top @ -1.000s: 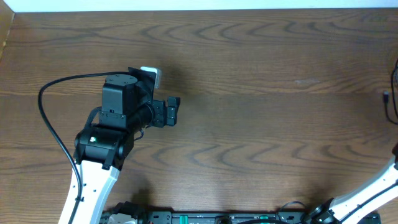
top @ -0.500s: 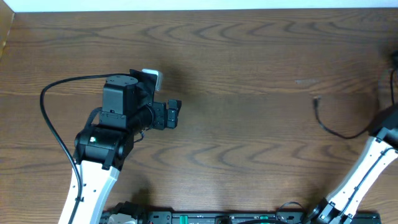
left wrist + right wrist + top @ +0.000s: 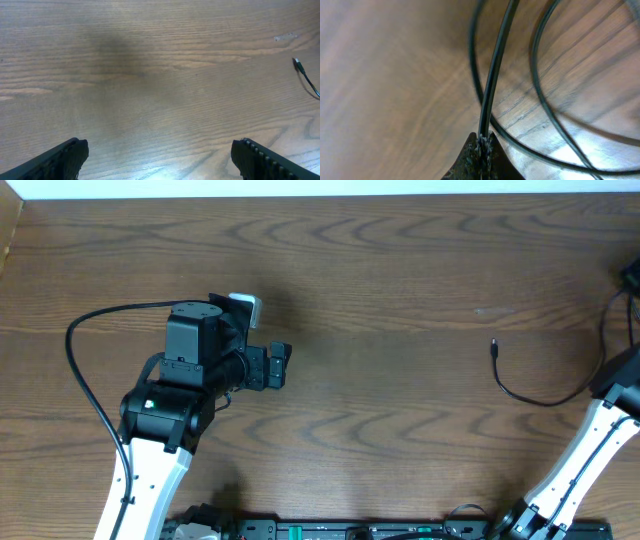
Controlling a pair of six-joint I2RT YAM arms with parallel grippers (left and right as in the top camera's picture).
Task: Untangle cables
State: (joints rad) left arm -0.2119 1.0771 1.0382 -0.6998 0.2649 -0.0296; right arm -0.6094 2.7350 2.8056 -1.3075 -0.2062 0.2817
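The black cable (image 3: pixel 545 402) lies on the right part of the table (image 3: pixel 400 270), its plug end (image 3: pixel 494 347) free and pointing toward the middle, the rest curving back to the right edge. My right gripper (image 3: pixel 481 142) is pressed together on one strand, with further loops passing just beside. My left gripper (image 3: pixel 160 157) hangs spread wide over bare wood, well apart. I judge a slow, low draw best, watching that loops open rather than tighten

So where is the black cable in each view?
Overhead: black cable lies at far right, curving up-left.
Left wrist: its plug end sits at the right edge.
Right wrist: centre, pinched in the shut right gripper.
Shared landmark: the wood-grain table.
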